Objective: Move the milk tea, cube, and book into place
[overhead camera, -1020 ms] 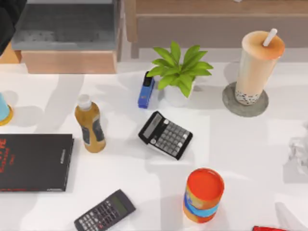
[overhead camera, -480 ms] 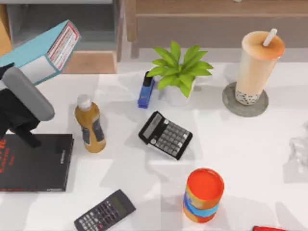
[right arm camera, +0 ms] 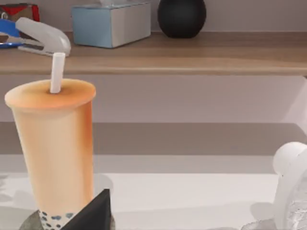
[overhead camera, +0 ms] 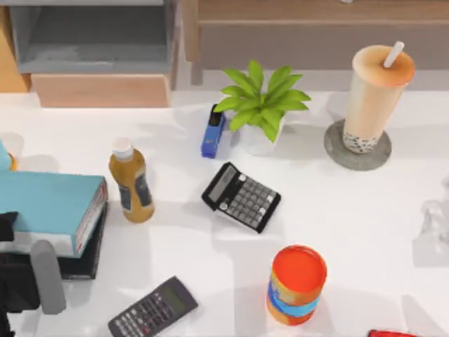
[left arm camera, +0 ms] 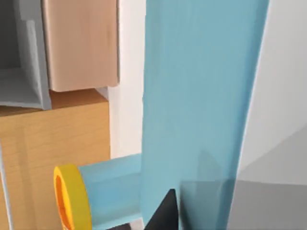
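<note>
Currently: book (overhead camera: 43, 203) sits on the black book (overhead camera: 83, 261), worktop's left edge.
Left claw (overhead camera: 17, 281) beside it, grip state unclear; stacked flat, so likely its target. Milk tea (overhead camera: 375, 95) upright on the grey coaster (overhead camera: 335, 151), far right, apparently placed. Right claw's (right arm camera: 91, 213) state unclear too.

The white table (overhead camera: 365, 232) carries, beyond the left gripper (overhead camera: 21, 288), an amber bottle (overhead camera: 131, 181), two calculators (overhead camera: 240, 197), an orange can (overhead camera: 297, 283), a potted plant (overhead camera: 261, 107) and a grey coaster (overhead camera: 335, 151).
</note>
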You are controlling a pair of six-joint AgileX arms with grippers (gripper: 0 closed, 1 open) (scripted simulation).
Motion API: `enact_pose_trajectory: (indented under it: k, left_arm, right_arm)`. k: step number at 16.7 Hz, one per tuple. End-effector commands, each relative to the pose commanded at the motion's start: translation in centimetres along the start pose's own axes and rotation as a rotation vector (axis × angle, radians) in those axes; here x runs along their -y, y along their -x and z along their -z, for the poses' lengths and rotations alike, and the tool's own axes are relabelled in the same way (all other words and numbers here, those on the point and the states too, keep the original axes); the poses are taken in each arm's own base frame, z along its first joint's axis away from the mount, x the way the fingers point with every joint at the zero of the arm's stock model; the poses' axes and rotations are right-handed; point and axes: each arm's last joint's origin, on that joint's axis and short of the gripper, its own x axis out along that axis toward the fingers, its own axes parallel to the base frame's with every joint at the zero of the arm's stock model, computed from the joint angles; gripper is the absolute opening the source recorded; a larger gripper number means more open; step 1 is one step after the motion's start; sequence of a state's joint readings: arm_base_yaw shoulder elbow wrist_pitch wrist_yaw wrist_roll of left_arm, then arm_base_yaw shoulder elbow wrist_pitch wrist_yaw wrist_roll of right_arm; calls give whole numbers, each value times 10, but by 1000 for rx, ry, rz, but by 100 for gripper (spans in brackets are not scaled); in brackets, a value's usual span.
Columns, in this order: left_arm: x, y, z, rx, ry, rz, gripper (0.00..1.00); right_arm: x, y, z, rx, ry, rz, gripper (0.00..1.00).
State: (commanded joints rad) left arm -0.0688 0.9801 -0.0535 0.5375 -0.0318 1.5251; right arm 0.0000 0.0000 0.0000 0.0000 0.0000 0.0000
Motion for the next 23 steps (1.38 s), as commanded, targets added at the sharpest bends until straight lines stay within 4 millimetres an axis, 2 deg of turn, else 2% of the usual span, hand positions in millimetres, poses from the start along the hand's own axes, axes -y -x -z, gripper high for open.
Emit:
enact_pose_trajectory:
  k: [2,6,7,17,23]
  left_arm:
    - [6,1,0,2,-33,24,0]
    - [6,1,0,2,-33,24,0]
    - [-1,0,-1,3,-36,-7,0]
    - [6,-4,0,2,-33,24,0]
    - [6,-4,0,2,-33,24,45]
  right_arm:
    - [0,0,0,0,0,0,100]
    - [0,0,0,0,0,0,100]
    - [0,0,0,0,0,0,100]
    - [0,0,0,0,0,0,100]
    - [0,0,0,0,0,0,100]
